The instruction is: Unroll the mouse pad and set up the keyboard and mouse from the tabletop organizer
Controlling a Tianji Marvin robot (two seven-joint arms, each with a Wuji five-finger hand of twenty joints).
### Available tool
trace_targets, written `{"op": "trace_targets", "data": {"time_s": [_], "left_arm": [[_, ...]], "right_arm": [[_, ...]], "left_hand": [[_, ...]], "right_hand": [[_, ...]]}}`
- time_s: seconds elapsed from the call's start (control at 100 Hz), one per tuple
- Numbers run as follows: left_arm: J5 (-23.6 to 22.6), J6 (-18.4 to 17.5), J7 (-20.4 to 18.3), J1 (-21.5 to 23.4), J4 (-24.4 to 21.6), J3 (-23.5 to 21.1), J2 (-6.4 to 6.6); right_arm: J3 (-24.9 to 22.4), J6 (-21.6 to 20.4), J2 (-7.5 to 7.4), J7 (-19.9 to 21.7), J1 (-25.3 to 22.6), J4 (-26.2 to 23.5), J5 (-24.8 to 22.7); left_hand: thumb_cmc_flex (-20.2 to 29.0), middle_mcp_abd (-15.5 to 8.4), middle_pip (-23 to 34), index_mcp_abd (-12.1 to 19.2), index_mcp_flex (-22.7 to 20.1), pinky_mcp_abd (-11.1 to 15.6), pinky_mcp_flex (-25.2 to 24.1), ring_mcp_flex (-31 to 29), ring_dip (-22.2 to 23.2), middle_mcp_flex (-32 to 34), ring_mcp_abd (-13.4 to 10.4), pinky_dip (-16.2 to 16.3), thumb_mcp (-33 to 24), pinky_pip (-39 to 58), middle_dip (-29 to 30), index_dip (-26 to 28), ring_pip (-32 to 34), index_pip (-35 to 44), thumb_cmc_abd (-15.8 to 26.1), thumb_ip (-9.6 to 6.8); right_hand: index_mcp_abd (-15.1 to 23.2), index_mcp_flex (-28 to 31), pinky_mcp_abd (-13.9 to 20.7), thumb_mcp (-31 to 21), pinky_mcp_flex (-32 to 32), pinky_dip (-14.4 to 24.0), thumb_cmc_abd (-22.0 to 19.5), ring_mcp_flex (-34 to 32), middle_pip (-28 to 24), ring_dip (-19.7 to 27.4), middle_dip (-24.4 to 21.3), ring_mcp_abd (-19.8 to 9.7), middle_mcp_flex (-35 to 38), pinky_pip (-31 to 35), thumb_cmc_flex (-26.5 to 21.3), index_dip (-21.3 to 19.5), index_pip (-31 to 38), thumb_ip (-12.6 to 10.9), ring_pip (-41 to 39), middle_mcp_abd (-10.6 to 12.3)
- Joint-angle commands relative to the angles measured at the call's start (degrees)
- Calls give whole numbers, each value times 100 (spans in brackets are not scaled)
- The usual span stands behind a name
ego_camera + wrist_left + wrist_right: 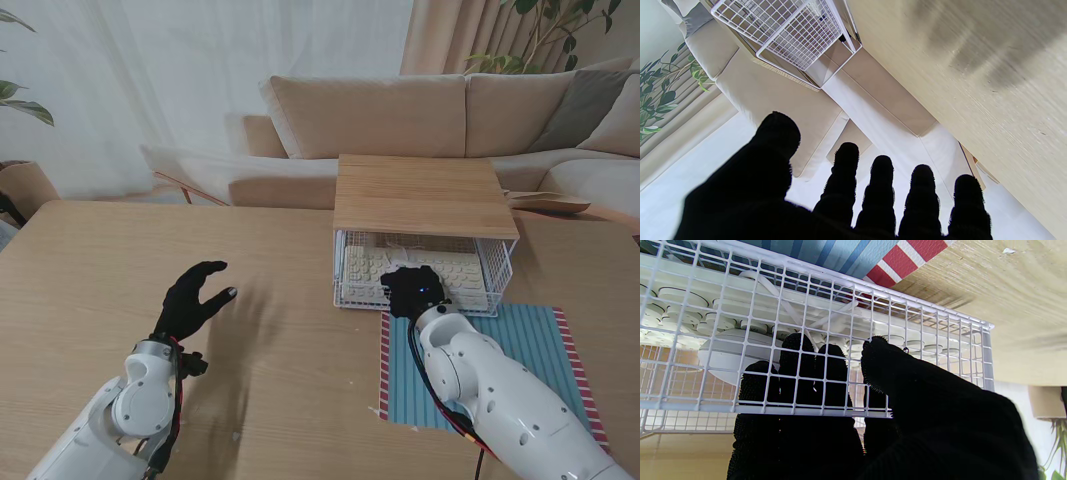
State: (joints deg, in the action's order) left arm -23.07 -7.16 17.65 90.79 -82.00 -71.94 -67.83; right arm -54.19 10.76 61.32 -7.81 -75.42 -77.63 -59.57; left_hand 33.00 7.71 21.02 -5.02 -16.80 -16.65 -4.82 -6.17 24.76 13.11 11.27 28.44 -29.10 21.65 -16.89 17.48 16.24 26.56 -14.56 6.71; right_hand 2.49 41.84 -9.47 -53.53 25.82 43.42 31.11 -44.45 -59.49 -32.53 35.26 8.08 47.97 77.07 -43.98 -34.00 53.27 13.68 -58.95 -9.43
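Right hand [412, 290] sat mid-frame at the front of the wire basket [492, 268], fingers [796, 373] poked inside over its rim, near the white mouse [723, 356] and keyboard [420, 266]; whether it gripped anything, can't tell; striped mouse pad [530, 350] lay flat, lower right; left hand [192, 298] hovered lower left, fingers spread, holding nothing.

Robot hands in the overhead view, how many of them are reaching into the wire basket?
1. The right hand has its fingers inside the wire basket, near the keyboard. The left hand hovers open over the bare table, well left of the basket.
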Motion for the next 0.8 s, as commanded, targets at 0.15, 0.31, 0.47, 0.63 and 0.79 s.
{"op": "trace_targets", "data": {"time_s": [0.15, 0.31, 0.47, 0.63, 0.79], "left_arm": [[-4, 16, -60, 3, -6, 8, -27], [-4, 23, -59, 0, -2, 12, -28], [-18, 28, -49, -6, 11, 14, -29], [-19, 19, -28, -9, 15, 8, -33], [-16, 12, -22, -8, 19, 1, -34]], "right_arm": [[-101, -75, 10, 74, -234, -186, -29], [-183, -109, -1, 99, -356, -292, -68], [-244, -115, -5, 104, -487, -385, -85], [-277, -63, 10, 75, -613, -477, -33], [-308, -36, 5, 145, -733, -614, -35]], "left_hand": [[-82, 56, 13, -9, -70, -11, -47, 165, 86, -122, -75, 173, 167, -204, 14, -47, -115, -59, 98, -254], [-88, 49, 13, -6, -68, -11, -49, 169, 87, -123, -73, 177, 169, -212, 14, -46, -116, -60, 99, -253], [-84, 55, 13, -12, -78, -13, -42, 164, 89, -122, -72, 183, 166, -214, 14, -44, -113, -55, 101, -255], [-77, 47, 16, -22, -85, -9, -40, 164, 90, -121, -77, 191, 157, -212, 12, -45, -112, -58, 102, -256], [-85, 56, 16, -25, -90, -14, -44, 166, 90, -122, -83, 193, 159, -219, 12, -44, -114, -56, 104, -255]], "right_hand": [[557, 564, 21, -720, -72, 207, -65, -450, -227, -564, 146, 179, 14, 296, -600, -484, 215, 61, -1121, -208], [597, 584, 33, -742, -75, 223, -63, -449, -228, -578, 166, 159, 21, 287, -582, -563, 160, 71, -1118, -194], [610, 591, 49, -742, -73, 235, -72, -454, -221, -588, 176, 145, 21, 282, -570, -615, 127, 76, -1113, -176], [557, 562, 50, -741, -72, 247, -65, -464, -218, -602, 198, 143, 21, 277, -574, -655, 104, 70, -1117, -182], [512, 549, 58, -750, -60, 267, -54, -476, -215, -617, 211, 152, 36, 292, -577, -667, 94, 60, -1130, -198]]}}
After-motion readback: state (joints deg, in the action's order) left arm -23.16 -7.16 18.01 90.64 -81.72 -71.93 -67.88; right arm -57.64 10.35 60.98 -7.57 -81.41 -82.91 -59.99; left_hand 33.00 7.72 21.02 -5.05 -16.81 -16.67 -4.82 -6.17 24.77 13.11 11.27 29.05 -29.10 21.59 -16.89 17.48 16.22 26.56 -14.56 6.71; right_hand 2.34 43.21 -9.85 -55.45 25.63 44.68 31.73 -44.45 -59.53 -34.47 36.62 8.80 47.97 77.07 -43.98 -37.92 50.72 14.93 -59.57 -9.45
